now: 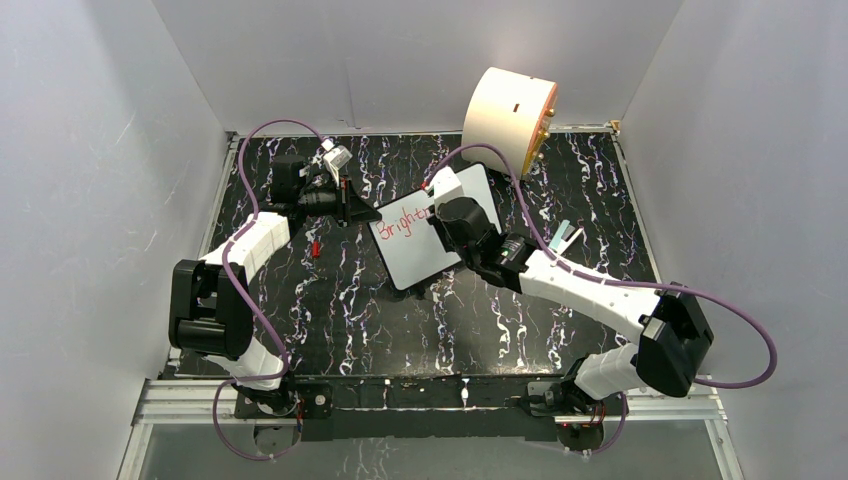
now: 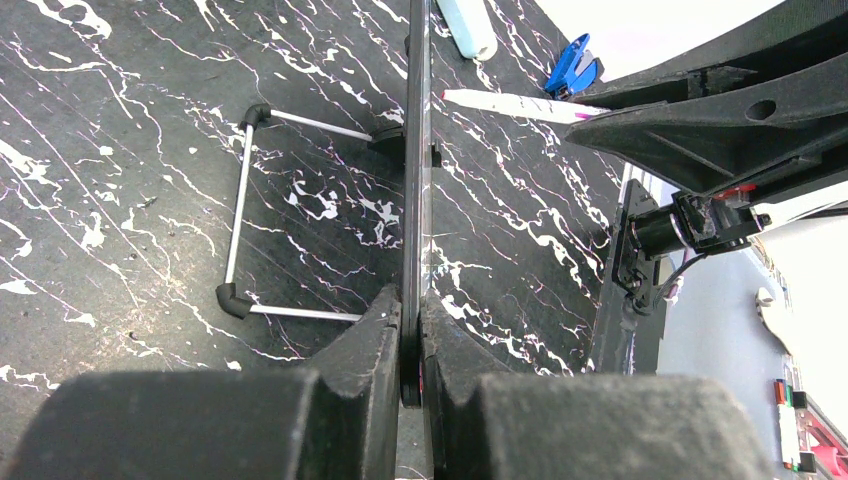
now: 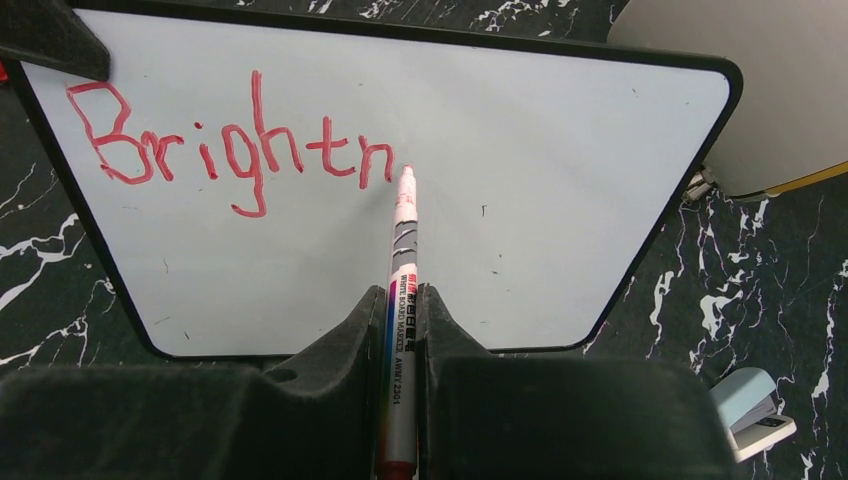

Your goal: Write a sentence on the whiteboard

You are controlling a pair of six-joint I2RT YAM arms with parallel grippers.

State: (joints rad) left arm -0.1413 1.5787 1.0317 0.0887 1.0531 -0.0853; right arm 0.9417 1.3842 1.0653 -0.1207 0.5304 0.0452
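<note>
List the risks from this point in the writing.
1. The left gripper pinches only the thin edge of the whiteboard. Marker pressure could pivot the board and skew the line.
2. The marker sticks out well past the right gripper, so its tip could wobble or slide in the grip.
3. A low pass leftward could smear the red "Brightn".

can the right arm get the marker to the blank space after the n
Probably yes. The marker in the right claw has its tip just right of the n, and the board beyond is bare. The left claw clamps the board's edge, clear of that spot.
</note>
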